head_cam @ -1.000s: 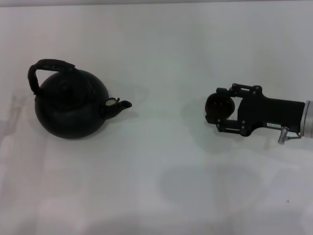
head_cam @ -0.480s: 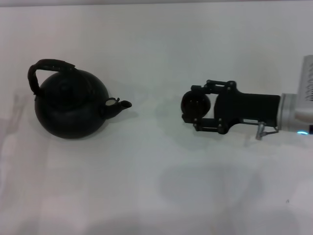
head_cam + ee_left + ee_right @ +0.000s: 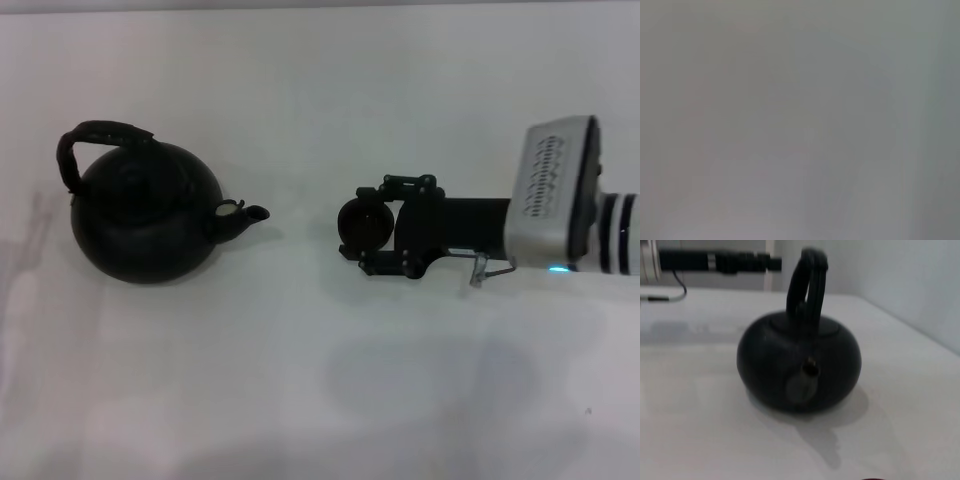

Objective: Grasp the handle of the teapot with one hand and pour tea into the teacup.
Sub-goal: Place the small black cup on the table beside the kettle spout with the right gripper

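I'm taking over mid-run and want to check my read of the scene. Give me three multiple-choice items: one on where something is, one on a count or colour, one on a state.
1. Where is the teacup?
A. Between the fingers of the right gripper
B. On top of the teapot
C. Behind the teapot

2. What colour is the teapot?
A. White
B. Red
C. Black

3. How does the handle stand?
A. Gripped by the left gripper
B. Free, arched over the teapot
C. Lying detached on the table

Answers:
1. A: the head view shows the cup held at the gripper's tip, to the right of the spout.
2. C: the body is matte black on the white table.
3. B: nothing touches it; the left gripper shows only in the background of the right wrist view.
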{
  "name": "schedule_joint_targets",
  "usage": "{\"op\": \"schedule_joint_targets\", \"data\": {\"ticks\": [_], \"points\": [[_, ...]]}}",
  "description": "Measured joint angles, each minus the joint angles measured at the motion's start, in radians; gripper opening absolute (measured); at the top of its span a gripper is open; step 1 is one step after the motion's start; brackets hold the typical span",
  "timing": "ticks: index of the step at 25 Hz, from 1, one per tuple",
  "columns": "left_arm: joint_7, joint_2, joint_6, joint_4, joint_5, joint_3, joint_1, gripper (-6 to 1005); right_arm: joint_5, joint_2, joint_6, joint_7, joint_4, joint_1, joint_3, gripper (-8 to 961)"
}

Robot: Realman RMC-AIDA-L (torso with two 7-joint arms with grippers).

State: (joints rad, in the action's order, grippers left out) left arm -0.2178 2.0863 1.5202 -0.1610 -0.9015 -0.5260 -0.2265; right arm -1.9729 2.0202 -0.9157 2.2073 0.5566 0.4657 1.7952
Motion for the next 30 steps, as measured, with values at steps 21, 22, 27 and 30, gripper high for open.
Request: {"op": "schedule_joint_targets", "data": {"ticks": [21,22,27,30], "points": [[0.000,0.000,0.000,0.000,-0.008,0.000,0.009,766,-0.046,-0.002,0.046,0.007,0.012,-0.006,0.074,750],[0.000,0.000,0.000,0.000,-0.008,0.000,0.010,766,-0.048,-0.002,0.045,0.007,0.012,-0.007,0.073,751],[0.000,-0.001,0.000,0.000,-0.008,0.000,0.010,767,-0.050,-0.003,0.044,0.008,0.007,-0.007,0.073,752],[0.000,-0.001,0.001,0.001,-0.008,0.000,0.012,767,-0.050,-0.003,0.045,0.007,0.006,-0.007,0.073,753]]}}
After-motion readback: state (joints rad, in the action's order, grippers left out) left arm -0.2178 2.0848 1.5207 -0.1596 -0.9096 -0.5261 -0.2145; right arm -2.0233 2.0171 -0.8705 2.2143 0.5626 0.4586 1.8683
